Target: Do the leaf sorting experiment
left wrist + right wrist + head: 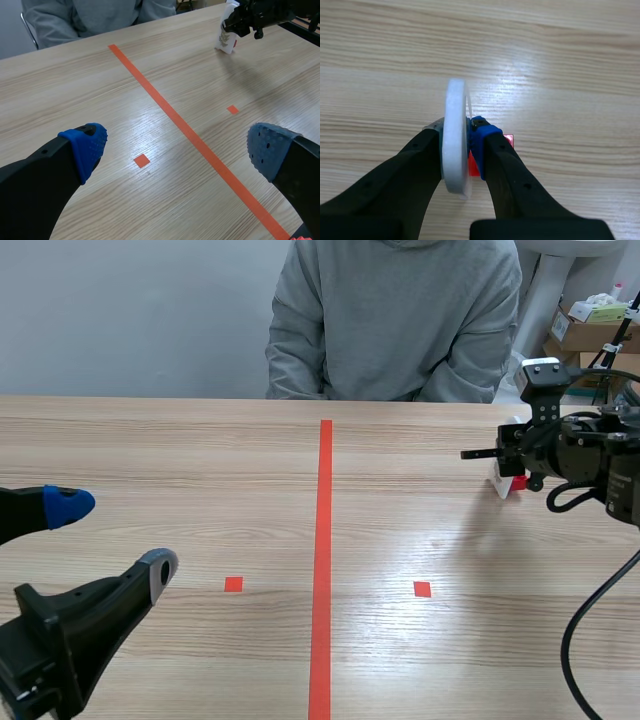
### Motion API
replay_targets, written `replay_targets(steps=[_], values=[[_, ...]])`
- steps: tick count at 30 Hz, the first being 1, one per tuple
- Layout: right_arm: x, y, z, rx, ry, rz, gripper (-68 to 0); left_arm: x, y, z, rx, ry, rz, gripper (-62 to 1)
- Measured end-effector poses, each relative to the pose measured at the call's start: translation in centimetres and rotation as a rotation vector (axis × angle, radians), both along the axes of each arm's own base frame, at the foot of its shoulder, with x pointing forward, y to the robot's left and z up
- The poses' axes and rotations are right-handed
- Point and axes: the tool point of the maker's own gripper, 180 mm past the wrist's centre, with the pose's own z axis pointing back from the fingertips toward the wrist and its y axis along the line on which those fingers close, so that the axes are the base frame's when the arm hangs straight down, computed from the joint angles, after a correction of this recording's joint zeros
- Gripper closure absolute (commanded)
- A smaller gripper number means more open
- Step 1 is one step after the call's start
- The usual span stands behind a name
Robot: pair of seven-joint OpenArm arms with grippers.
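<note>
The table [200, 460] is showing pale wood grain, with an orange-red tape line [325, 540] and matching squares [233, 584] standing out on it. The left hand [177, 147] is showing black, its dotted pads [87, 145] blue. The right hand [459, 131] is showing black too, and the card [455, 100] white with a dark print. The person's sweatshirt [395, 315] is showing plain grey.

Light wooden table [150, 445], person [395, 315] in a grey sweatshirt seated across it, cardboard boxes [585, 333] behind.

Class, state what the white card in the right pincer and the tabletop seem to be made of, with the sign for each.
The white card looks like matte foam board: thick, soft, rounded edge. The tabletop looks like wood or laminate: pale grain, glossy reflections.
</note>
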Motion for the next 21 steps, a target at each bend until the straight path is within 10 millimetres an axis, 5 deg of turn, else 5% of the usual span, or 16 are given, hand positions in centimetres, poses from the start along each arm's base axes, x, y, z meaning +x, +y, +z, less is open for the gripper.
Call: replay_targets(steps=[12, 15, 18, 21], values=[[-0.2, -0.62, -0.23, -0.023, 0.017, -0.027, -23.5, -0.01, 0.0, -0.03, 0.001, 0.001, 0.0, -60.2], [-0.21, -0.63, -0.25, -0.033, 0.019, -0.022, -34.5, -0.01, 0.0, -0.03, 0.001, 0.002, 0.0, -60.2], [-0.22, -0.61, -0.27, -0.032, 0.02, -0.022, -56.5, -0.01, 0.0, -0.03, 0.001, 0.002, 0.0, -60.2], [-0.28, -0.1, -0.38, -0.018, 0.027, 0.005, -61.1, -0.01, 0.0, -0.03, 0.001, 0.001, 0.0, -60.2]])
